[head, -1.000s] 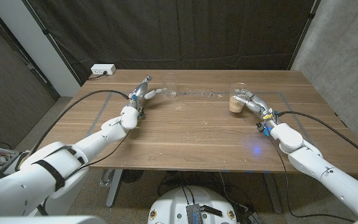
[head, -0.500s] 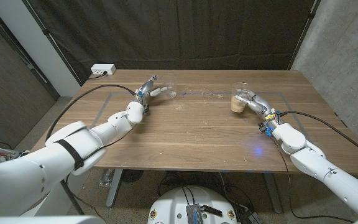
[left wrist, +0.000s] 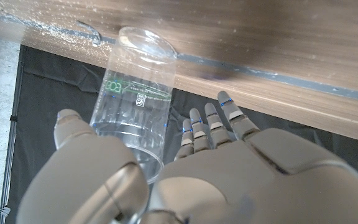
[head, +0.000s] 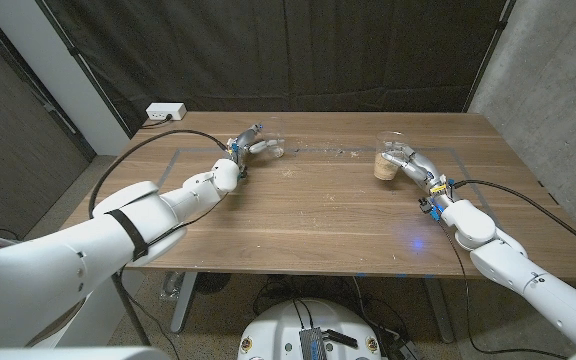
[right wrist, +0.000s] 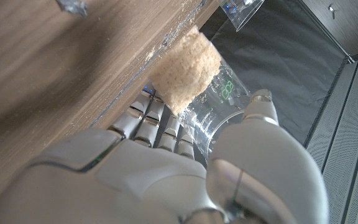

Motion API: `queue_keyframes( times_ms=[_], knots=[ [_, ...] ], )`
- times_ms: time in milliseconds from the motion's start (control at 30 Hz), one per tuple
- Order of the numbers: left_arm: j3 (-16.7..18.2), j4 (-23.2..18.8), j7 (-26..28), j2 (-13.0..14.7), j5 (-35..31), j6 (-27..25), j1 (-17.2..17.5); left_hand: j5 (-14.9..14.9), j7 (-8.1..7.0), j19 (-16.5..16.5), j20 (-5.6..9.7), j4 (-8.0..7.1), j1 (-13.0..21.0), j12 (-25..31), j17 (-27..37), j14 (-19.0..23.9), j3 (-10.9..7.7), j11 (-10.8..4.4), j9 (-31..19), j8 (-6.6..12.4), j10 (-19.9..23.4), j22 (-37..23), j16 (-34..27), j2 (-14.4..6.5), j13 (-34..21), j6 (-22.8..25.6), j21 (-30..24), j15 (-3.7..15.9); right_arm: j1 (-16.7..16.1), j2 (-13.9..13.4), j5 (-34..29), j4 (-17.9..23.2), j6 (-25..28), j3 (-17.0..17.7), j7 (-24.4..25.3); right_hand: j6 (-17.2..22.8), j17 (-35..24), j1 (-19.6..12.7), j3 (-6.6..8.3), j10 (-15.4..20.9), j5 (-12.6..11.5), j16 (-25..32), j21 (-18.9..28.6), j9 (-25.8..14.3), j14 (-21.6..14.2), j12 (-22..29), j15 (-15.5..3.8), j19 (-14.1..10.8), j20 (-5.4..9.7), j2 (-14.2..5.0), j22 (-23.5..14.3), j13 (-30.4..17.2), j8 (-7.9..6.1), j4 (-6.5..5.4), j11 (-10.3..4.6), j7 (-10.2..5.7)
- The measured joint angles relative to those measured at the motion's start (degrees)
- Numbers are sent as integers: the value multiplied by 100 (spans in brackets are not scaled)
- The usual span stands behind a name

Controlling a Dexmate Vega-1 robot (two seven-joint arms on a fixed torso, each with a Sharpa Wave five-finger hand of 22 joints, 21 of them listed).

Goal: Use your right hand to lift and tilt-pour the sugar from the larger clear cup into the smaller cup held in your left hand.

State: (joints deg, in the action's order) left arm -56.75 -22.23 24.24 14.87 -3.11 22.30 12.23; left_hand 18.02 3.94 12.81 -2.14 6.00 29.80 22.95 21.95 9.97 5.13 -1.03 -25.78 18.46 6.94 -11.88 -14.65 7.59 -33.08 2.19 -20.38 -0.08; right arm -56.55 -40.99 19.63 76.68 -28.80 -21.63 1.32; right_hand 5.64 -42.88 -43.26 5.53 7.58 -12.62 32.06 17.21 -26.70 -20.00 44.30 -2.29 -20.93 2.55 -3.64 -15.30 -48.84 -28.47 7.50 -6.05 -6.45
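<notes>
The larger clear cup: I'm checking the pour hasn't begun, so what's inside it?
The larger clear cup holds a layer of brown sugar at its base, with clear wall beyond. The right robot hand covers its near side.

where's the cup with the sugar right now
In the head view, the sugar cup stands right of the table's centre, with the right hand around it.

Both arms in glossy white shells with rounded joints; black band on left upper arm [head: 128,232]. Black cables run to each wrist. Left hand [head: 249,146] and right hand [head: 405,160] metallic grey, segmented fingers [left wrist: 211,127] with blue marks at joints.
</notes>
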Motion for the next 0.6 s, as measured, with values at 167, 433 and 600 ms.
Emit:
queue_keyframes(
  times_ms=[167,433,600],
  knots=[
    [-166,75,-135,-75,226,-48,-86,43,-55,156,49,25,123,77,26,133,24,-42,-21,63,104,0,-44,-19,-37,91,-44,72,-25,0,5,-13,-49,25,18,22,-27,0,0,0,0,-41,0,0,0,8,0,0,0,0,-5,-14,0,0,0,22],
    [-195,9,-385,-70,655,-79,-70,109,-128,375,97,48,348,198,53,417,48,-143,-67,192,327,28,-89,-92,-90,308,-129,212,-37,1,8,-44,-69,35,23,31,-30,0,0,0,44,-41,0,0,1,22,0,0,0,0,-28,-35,0,0,0,31],
    [-162,-8,-455,-55,832,52,-5,149,-158,510,122,63,407,254,53,521,63,-165,-67,237,411,32,-127,-152,-107,377,-151,236,-13,17,9,-83,-80,36,21,30,-30,0,0,0,44,-74,0,1,1,43,1,20,-20,0,-28,-42,0,0,0,31]
  ],
)
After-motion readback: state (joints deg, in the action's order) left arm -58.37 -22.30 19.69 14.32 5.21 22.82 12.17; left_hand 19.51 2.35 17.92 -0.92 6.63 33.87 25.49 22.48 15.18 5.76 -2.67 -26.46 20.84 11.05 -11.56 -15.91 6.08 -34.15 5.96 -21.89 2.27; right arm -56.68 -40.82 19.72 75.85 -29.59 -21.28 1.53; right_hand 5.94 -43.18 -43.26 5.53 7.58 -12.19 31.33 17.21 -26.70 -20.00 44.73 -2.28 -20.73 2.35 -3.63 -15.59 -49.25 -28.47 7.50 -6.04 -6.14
